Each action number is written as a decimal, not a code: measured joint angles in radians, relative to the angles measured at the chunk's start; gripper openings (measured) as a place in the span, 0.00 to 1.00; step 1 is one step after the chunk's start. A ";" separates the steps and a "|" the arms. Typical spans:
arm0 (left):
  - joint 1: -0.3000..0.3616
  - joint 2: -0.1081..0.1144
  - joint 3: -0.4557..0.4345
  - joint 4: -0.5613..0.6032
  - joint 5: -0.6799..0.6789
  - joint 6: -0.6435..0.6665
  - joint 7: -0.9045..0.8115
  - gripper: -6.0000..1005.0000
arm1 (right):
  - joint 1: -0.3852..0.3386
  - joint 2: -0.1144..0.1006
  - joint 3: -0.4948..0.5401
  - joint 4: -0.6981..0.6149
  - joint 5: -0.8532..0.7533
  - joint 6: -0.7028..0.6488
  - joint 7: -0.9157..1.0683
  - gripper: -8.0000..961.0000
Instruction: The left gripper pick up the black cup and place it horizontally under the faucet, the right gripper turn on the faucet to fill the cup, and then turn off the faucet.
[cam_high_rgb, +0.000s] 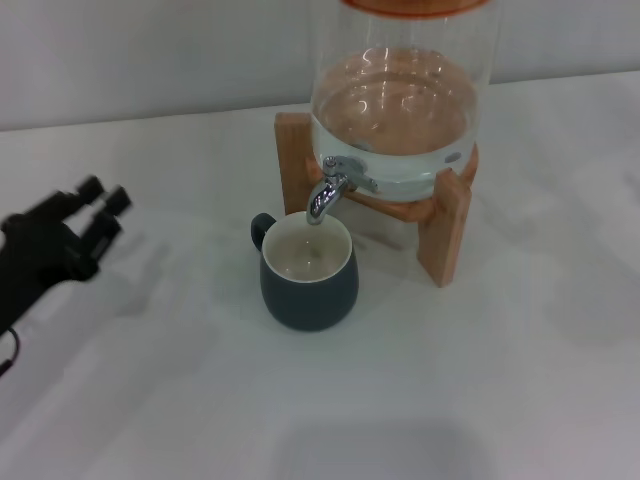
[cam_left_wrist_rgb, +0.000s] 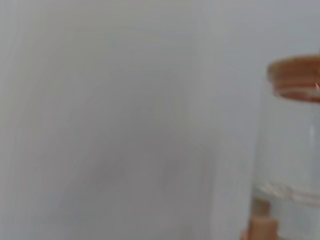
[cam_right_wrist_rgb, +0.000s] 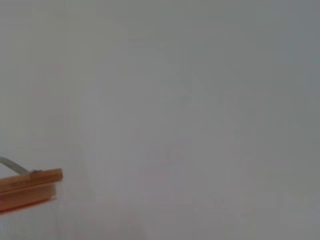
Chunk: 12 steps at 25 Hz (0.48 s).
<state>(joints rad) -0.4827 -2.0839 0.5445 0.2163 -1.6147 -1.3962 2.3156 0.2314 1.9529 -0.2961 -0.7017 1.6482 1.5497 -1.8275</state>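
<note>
I see a plain white table (cam_high_rgb: 500, 400) that fills almost all the head view. Behind the glass water dispenser (cam_high_rgb: 400, 100) stands a pale grey wall (cam_high_rgb: 150, 60). The light is soft and even, with faint shadows on the table.

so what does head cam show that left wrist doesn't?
Head only: the cup upright under the faucet, the left pincer off to the left on nothing, and the table. Left wrist only: the top edge of the dispenser's orange lid. Both: the glass dispenser with water and its wooden stand. Right pincer is in neither.
</note>
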 joint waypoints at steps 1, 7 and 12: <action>0.005 0.000 0.000 0.000 -0.023 -0.006 -0.010 0.45 | -0.002 -0.002 0.000 0.007 -0.003 0.000 0.000 0.81; 0.042 0.002 0.001 0.033 -0.136 -0.049 -0.061 0.47 | -0.032 0.002 -0.006 0.016 -0.011 0.002 0.000 0.81; 0.072 0.001 0.000 0.033 -0.227 -0.068 -0.065 0.48 | -0.059 0.007 -0.012 0.015 -0.016 0.020 -0.005 0.81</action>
<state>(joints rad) -0.4109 -2.0829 0.5445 0.2496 -1.8418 -1.4640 2.2503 0.1726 1.9600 -0.3080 -0.6865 1.6322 1.5702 -1.8326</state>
